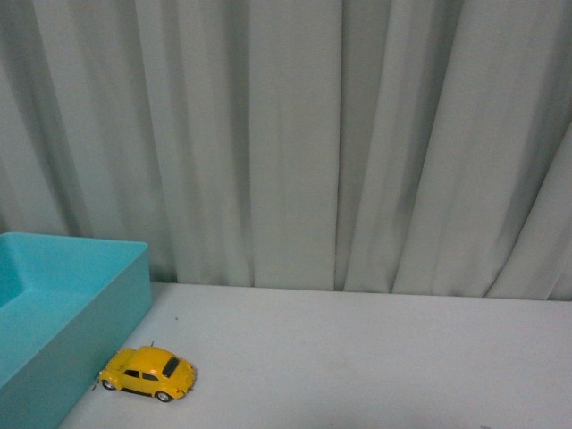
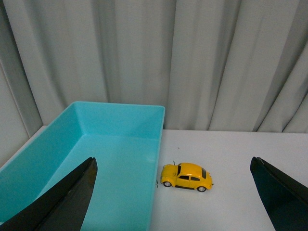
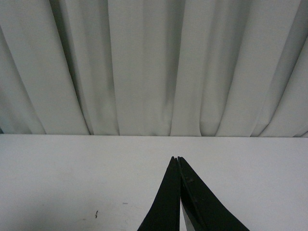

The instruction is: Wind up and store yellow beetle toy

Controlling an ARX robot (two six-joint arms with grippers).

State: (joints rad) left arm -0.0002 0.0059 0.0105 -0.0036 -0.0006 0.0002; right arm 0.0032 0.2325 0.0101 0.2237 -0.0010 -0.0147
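The yellow beetle toy (image 1: 148, 372) stands on its wheels on the white table, its nose right against the outer wall of the turquoise bin (image 1: 107, 304). In the left wrist view the toy (image 2: 186, 176) sits beside the bin's wall (image 2: 158, 159), between and beyond my spread black fingers (image 2: 72, 197). My left gripper (image 2: 175, 166) is open and empty. My right gripper (image 3: 176, 159) is shut with nothing in it, above bare table. Neither gripper shows in the front view.
The bin's inside (image 2: 106, 163) holds nothing. A grey pleated curtain (image 1: 295, 143) hangs behind the table's far edge. White table (image 1: 375, 366) stretches right of the toy. A small dark speck (image 3: 96, 213) lies on the table in the right wrist view.
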